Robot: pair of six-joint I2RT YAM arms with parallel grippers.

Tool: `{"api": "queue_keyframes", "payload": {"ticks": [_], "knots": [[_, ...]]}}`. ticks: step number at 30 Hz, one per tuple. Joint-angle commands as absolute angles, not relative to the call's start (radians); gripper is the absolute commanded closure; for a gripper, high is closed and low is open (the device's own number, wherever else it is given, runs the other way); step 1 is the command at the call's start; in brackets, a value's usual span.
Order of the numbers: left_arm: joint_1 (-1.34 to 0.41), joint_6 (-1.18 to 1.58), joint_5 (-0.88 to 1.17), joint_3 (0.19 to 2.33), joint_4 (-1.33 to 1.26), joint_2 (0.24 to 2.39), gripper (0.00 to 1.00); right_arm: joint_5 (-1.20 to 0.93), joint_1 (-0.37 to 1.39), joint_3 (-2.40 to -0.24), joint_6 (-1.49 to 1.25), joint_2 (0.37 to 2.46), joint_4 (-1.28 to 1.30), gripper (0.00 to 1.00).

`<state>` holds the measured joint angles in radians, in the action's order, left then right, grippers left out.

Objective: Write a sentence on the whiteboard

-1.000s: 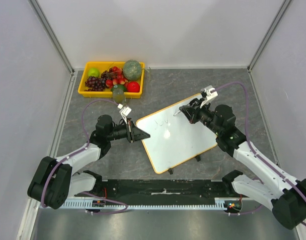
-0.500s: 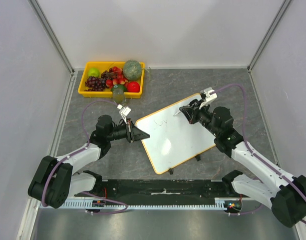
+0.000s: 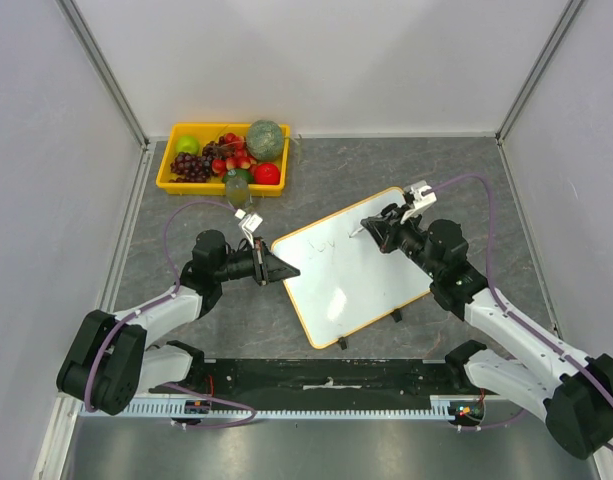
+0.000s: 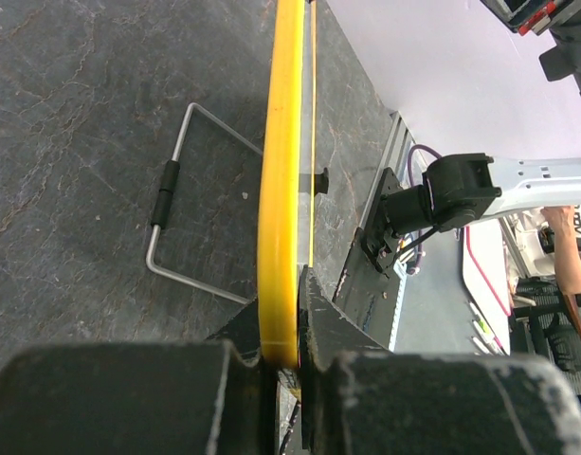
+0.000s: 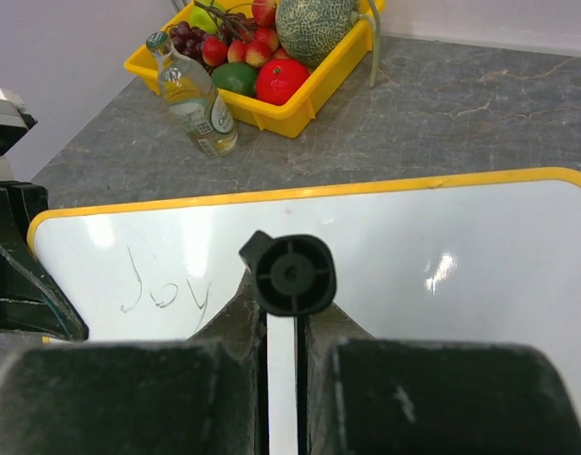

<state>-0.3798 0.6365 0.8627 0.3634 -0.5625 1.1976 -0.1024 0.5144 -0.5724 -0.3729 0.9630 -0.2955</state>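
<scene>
Bright, even light falls from overhead; shadows under my arms are short and soft; the whiteboard (image 3: pixel 361 270) throws back white glare patches, seen from above and in my right wrist view; my own fingers (image 5: pixel 129 398) loom dark and blurred near each wrist lens; the far table (image 5: pixel 480 104) is sharp.

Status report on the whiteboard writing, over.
Left gripper shut on edge of yellow-framed white whiteboard. Right gripper shut on black-capped marker. Only handwritten word Joy on board. Nothing blocking the writing area.
</scene>
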Motion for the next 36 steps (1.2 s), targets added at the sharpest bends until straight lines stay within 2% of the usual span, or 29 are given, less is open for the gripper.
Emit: {"api": "queue_keyframes", "payload": {"ticks": [1, 15, 23, 36], "knots": [[-0.41, 0.422, 0.928, 0.318, -0.506, 1.219, 0.98, -0.057, 0.517, -0.523, -0.35, 0.982, -0.199, 1.0], [-0.41, 0.42, 0.92, 0.322, -0.497, 1.227, 0.98, -0.08, 0.522, -0.669, -0.397, 0.893, -0.186, 1.0], [-0.41, 0.42, 0.922, 0.322, -0.499, 1.227, 0.98, -0.077, 0.52, -0.715, -0.419, 0.94, -0.242, 1.0], [-0.408, 0.42, 0.928, 0.319, -0.508, 1.229, 0.98, -0.043, 0.52, -0.626, -0.42, 1.055, -0.37, 1.0]]}}
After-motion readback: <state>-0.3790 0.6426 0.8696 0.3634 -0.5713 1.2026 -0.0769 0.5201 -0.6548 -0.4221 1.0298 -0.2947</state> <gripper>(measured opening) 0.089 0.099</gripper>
